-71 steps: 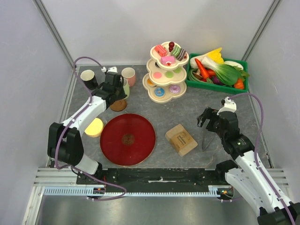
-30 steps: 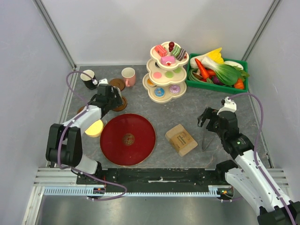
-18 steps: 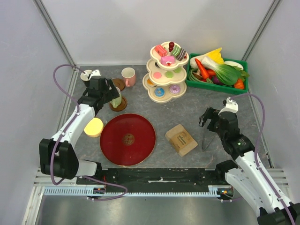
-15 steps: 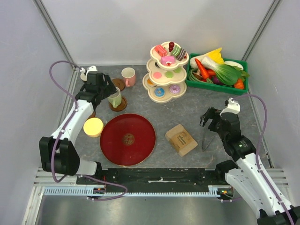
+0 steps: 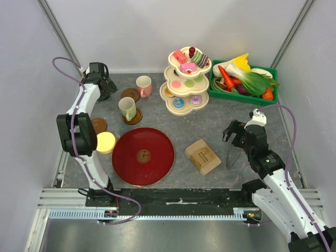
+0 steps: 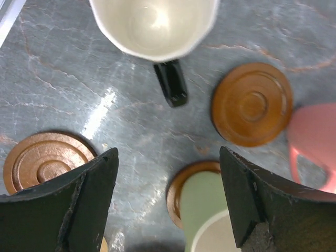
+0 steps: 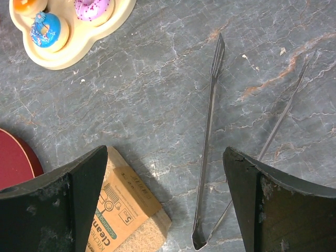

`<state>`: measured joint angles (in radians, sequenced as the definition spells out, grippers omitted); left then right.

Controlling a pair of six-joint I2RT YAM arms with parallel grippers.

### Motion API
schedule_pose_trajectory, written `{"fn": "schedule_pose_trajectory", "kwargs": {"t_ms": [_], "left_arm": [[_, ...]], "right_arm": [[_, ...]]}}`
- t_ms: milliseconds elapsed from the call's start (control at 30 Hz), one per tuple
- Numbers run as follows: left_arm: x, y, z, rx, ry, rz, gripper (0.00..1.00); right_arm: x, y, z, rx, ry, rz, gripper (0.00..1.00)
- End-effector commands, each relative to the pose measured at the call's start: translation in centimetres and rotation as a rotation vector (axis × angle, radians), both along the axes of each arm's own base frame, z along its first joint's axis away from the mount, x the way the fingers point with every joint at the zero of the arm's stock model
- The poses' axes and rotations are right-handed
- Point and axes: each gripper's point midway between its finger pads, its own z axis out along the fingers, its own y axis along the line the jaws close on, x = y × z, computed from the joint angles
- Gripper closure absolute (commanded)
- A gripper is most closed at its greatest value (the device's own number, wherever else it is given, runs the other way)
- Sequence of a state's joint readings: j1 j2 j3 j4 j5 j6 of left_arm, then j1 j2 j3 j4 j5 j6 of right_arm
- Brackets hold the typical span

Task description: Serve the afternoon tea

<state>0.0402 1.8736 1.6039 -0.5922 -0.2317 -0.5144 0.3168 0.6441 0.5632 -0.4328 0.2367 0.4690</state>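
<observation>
Left wrist: left jaws wide apart, empty, apparently above black mug [image 6: 171, 86]

Pale-green mug [image 5: 126, 107] stands upright on a brown coaster [image 5: 136, 118].

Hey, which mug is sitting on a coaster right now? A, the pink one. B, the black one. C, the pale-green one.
C: the pale-green mug stands on a brown coaster, while no coaster shows under the pink mug or the black mug.
</observation>
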Motion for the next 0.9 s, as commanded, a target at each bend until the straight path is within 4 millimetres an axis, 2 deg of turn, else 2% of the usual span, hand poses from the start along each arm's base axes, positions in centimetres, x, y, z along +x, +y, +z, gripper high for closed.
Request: {"fn": "schedule_pose_trajectory", "kwargs": {"t_ms": [0,233,467,600,867], "left_arm": [[1.5,1.8,-0.1,0.014,0.023,0.029,0.18],[3.9,3.3,-2.5,0.027,0.061,0.042,0.25],[5.2,3.9,-2.4,0.06,0.049,0.038,0.26],[5.3,4.2,-2.2,0.08,0.066,0.038,0.36],[3.7,3.9,-2.8,0.062,0.133,0.032,0.36]], "right_arm": [[0.8,0.3,1.6,0.004,-0.051,0.01,0.02],[0.5,0.2,1.2,0.01,-0.042,0.007,0.02],[0.6,0.1,1.2,0.005,-0.043,0.002,0.02],[0.7,0.0,1.4,0.001,-0.048,-0.005,0.02],[0.7,-0.1,1.6,0.0,-0.056,-0.005,0.02]]}}
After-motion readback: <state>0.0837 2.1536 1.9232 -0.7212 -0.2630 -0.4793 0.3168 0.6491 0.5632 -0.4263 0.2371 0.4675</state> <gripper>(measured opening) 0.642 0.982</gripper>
